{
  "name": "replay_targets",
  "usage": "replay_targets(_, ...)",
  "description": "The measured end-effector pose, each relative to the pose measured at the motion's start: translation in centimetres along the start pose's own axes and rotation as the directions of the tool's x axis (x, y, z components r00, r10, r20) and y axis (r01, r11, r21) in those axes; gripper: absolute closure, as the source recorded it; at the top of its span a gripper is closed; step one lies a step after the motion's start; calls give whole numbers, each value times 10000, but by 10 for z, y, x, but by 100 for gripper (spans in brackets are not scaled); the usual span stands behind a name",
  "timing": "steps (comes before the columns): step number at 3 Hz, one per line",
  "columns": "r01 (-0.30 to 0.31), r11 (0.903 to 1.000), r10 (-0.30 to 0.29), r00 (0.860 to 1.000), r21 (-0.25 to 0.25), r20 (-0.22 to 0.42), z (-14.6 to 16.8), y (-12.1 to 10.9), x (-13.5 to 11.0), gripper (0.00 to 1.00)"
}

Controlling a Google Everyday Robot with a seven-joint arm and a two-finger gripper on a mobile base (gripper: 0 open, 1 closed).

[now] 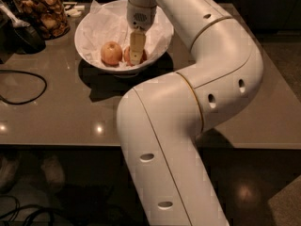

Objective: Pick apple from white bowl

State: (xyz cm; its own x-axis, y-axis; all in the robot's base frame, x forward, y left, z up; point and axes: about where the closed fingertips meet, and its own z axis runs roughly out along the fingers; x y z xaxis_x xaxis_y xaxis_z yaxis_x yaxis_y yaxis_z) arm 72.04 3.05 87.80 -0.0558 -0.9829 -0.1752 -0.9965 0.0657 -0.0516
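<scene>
A large round white bowl with a wide flaring rim (79, 32) stood near the far edge of a smooth grey-brown table (70, 112). Crumpled white paper (106, 25) lined the bowl and rose above the rim at the back. Two apples lay side by side on the paper in the bottom of the bowl, close together. On the left was a paler yellow-orange apple with a pinkish blush (111, 53). To its right was the small round apple of deeper red-orange colour (126, 55), partly hidden.

A thick, glossy white robot arm (211, 69) rose from the bottom of the view, bent over the table and reached down into the bowl from above. Its gripper (136, 58) pointed straight down inside the bowl, and its pale beige tip stood right in front of the red-orange apple, whose skin showed on either side of it. Whether the gripper was open or clamped on the apple could not be told from this view.

At the far left corner of the table, beside the bowl, stood a clear glass jar (42, 13) filled with brown dried snacks. A dark bulky object (19, 34) sat just in front of the jar. A thin black cable (44, 84) looped across the table's left side.
</scene>
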Motion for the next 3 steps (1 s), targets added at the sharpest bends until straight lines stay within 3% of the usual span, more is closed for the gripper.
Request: replay_targets(3, 272, 9983, -283, 9994, -510, -205, 18, 9, -10, 31)
